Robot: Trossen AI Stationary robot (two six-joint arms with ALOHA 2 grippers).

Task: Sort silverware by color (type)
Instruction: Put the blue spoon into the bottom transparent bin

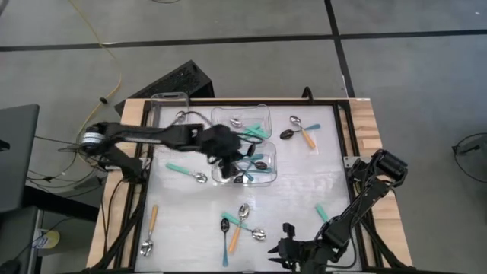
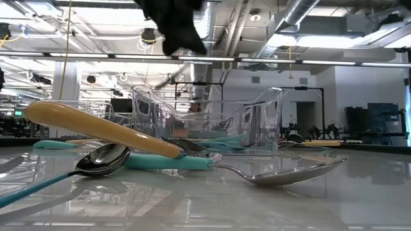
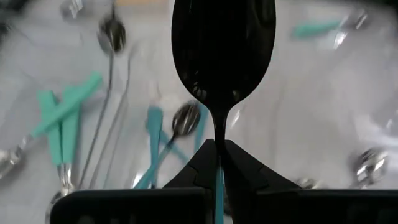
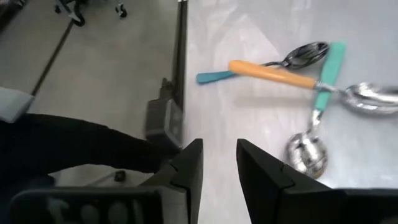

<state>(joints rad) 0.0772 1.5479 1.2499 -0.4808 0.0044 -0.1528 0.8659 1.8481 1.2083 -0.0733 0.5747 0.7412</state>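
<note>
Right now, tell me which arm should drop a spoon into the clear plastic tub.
Left. The left gripper is shut on a black-bowled, teal-handled spoon above the clear plastic tub. The open right gripper waits at the table's near edge.

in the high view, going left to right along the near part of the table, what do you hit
orange-handled spoon → crossed pile of three spoons → right gripper, empty with its fingers apart → lone teal-handled spoon. The left gripper holds a black spoon farther back, over the tubs.
</note>
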